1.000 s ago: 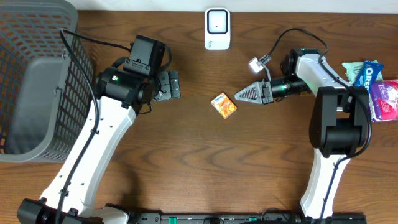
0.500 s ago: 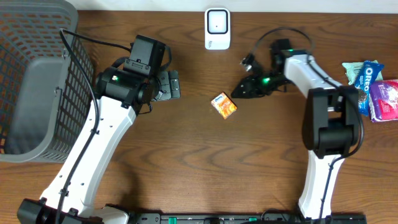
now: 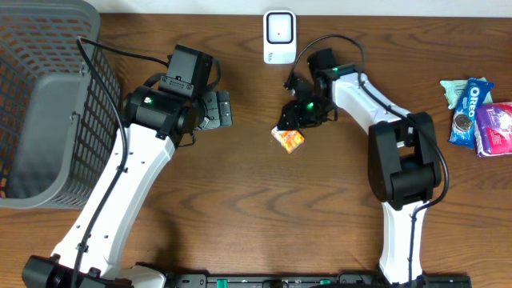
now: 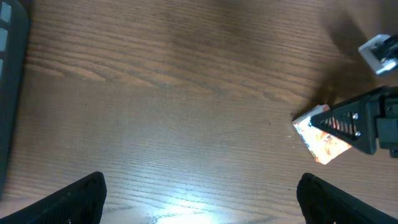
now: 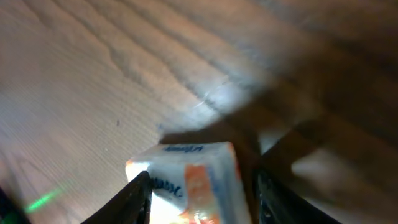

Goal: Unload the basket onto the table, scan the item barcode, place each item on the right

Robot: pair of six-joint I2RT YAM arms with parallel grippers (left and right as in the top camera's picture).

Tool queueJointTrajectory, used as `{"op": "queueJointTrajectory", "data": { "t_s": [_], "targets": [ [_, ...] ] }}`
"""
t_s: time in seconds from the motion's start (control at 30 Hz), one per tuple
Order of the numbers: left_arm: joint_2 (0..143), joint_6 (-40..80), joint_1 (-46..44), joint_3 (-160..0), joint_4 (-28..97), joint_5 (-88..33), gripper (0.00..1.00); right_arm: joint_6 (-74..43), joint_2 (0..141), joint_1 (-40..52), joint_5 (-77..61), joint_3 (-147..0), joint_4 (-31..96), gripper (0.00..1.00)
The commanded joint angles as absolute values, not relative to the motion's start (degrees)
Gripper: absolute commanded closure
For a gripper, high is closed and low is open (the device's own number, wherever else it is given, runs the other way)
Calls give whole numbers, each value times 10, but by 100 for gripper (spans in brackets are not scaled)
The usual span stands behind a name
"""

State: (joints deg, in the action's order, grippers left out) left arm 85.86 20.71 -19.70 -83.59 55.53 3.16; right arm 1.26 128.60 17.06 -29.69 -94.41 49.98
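The small orange-and-white rectangular snack packet (image 3: 290, 140) lies flat just right of the overhead frame's centre, turned diagonally; its white end face carries blue print. The white rounded-rectangle barcode scanner (image 3: 279, 36) sits at top centre, well apart from it

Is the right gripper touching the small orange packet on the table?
Cannot tell. In the right wrist view the right gripper straddles the orange packet; the blurred picture shows neither contact nor a plain gap.
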Motion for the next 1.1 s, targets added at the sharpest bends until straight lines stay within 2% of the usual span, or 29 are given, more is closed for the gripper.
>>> {"op": "queueJointTrajectory", "data": {
  "t_s": [0.0,0.3,0.4,0.43,0.47,0.63,0.83,0.97,1.07],
  "targets": [
    [862,202,-196,-838,557,35,2,3,1295,178,-233,-936,532,52],
    [862,202,-196,-838,557,35,2,2,1317,177,-218,-928,549,66],
    [862,202,-196,-838,557,35,2,-6,1340,178,-227,-928,550,83],
    [862,202,-196,-838,557,35,2,-20,1350,178,-227,-928,551,94],
    [862,202,-196,-838,557,35,2,-29,1354,177,-231,-928,552,99],
    [862,202,-196,-838,557,35,2,-33,1356,162,-346,-931,558,99],
    [862,202,-196,-838,557,35,2,109,1356,69,-715,-935,563,99],
    [862,202,-196,-838,557,35,2,132,1356,36,-759,-935,565,99],
    [862,202,-196,-838,557,35,2,175,1356,34,-860,-935,570,99]
  ]
}}
